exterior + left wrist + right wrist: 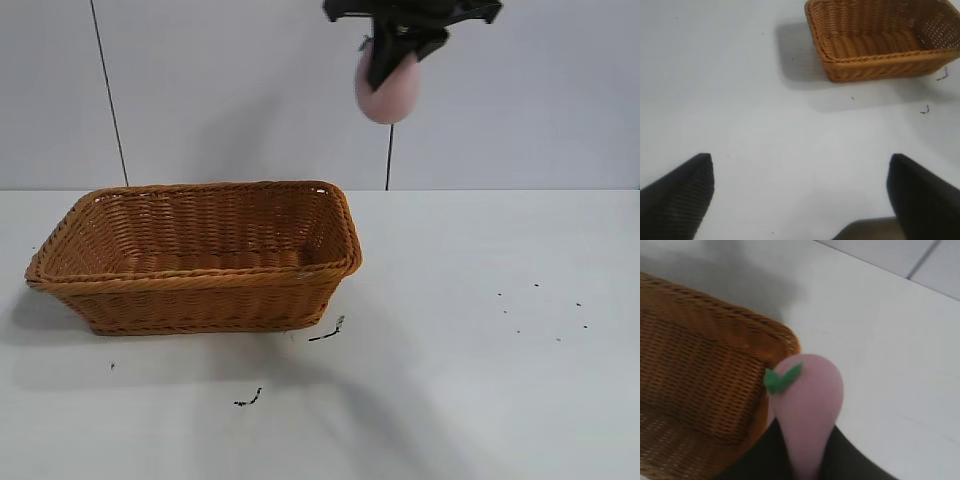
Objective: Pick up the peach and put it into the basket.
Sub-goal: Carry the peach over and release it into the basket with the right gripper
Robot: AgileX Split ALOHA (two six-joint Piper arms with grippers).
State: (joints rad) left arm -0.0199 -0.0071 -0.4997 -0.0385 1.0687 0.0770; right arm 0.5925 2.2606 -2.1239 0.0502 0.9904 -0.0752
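From outside, my right gripper (392, 50) hangs high at the top edge of the frame, its black fingers pinched on the pale pink, matte, rounded peach (386, 92). The peach is in the air, well above the white table (480, 360), up and to the right of the large rectangular orange-brown woven wicker basket (200, 285) with flared sides and a braided rim. The basket sits on the table's left half, and nothing shows inside it. A few small dark scraps (328, 332) lie on the table just in front of its near right corner (more specks are scattered farther right).

From my left wrist, my left gripper (800, 190) shows its two dark fingers (680, 195) standing wide apart over bare white table (740, 100), with nothing between them. The wicker basket (875, 65) lies farther off, well apart from these fingers, and the dark scraps (942, 76) sit beside its corner.

From my right wrist, the pink peach (812, 410) fills the space between my dark fingers (757, 460), which squeeze its lower part narrow. A small green leaf (781, 378) sits at the peach's rounded far end. Past the peach is the corner of the wicker basket (700, 390), its braided rim and woven inner wall in view; the peach hangs near that corner, over the table (890, 365) just beside the rim rather than over the basket's inside.
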